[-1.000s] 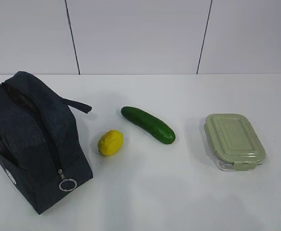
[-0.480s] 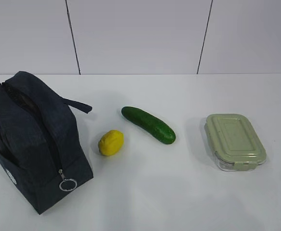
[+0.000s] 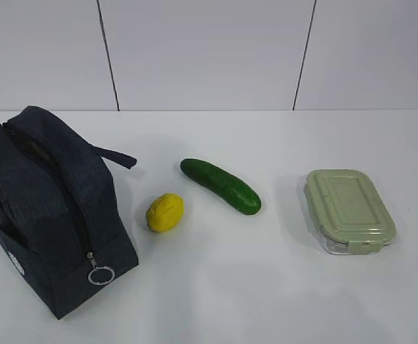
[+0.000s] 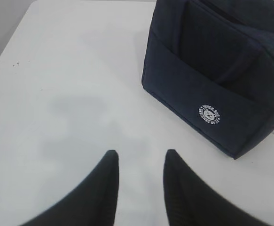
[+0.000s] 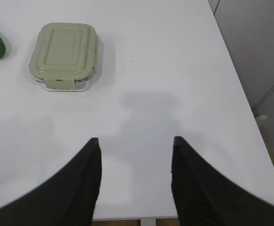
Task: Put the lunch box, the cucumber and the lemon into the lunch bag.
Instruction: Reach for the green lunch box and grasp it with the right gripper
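Nothing stands between the four things on the white worktop (image 3: 280,301). The bag (image 3: 47,208) stands at the left edge, its zipper open and the ring pull (image 3: 101,275) hanging at the near end, but its inside is not visible. The lemon (image 3: 165,212) lies just beside the bag, and the cucumber (image 3: 220,185) lies diagonally near the lemon, not touching it. The lunch box (image 3: 349,210) sits well apart, toward the right edge, with its green lid clipped on; its content cannot be seen. Behind the worktop is a pale panelled wall (image 3: 209,50). The left gripper (image 4: 139,162) is released above bare worktop near the bag. The right gripper (image 5: 136,148) is also released, holding nothing, near the front right corner.
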`<control>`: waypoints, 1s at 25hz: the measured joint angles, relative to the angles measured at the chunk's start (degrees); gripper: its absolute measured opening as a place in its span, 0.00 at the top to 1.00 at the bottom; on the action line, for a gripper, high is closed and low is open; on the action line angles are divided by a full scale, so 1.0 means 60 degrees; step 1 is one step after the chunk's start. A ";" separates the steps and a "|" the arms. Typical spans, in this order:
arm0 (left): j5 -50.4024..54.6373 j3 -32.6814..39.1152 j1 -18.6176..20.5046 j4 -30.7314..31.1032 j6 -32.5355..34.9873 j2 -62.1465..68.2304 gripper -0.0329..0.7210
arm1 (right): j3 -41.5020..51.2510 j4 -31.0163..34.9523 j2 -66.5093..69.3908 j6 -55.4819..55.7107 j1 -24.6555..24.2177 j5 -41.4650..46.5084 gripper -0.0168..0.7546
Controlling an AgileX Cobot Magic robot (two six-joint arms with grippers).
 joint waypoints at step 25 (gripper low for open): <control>0.0000 0.0000 0.0000 -0.0047 0.0000 0.0000 0.64 | -0.2487 0.1073 0.5201 -0.0368 0.0000 -0.0544 0.49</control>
